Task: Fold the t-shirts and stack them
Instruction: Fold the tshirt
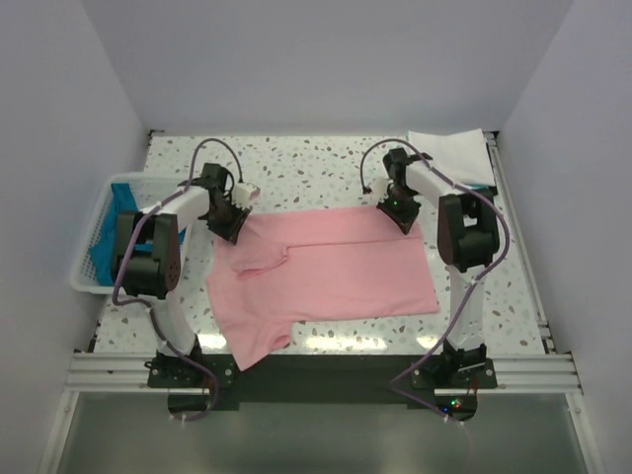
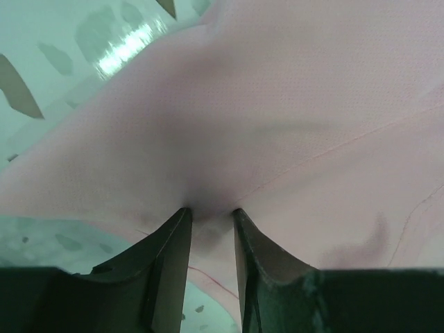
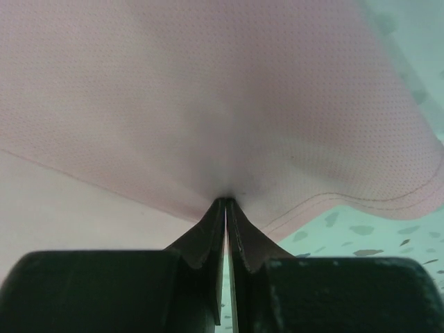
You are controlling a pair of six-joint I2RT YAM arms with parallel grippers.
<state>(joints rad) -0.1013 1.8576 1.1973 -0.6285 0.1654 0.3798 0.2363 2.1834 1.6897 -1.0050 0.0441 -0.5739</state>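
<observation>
A light pink t-shirt [image 1: 326, 272] lies spread across the middle of the table, one sleeve hanging toward the near edge. My left gripper [image 1: 234, 229] is at its far left corner. In the left wrist view my gripper [image 2: 210, 211] has pink cloth [image 2: 277, 104] bunched between its narrowly parted jaws. My right gripper [image 1: 403, 219] is at the far right corner. In the right wrist view my gripper [image 3: 226, 200] is pinched tight on the shirt's hemmed edge [image 3: 208, 90]. A white t-shirt [image 1: 454, 153] lies folded at the back right. Teal-blue cloth [image 1: 107, 237] sits in the basket.
A white lattice basket [image 1: 84, 267] stands at the table's left edge, beside the left arm. The speckled tabletop [image 1: 306, 168] shows behind the pink shirt. Grey walls close in on three sides.
</observation>
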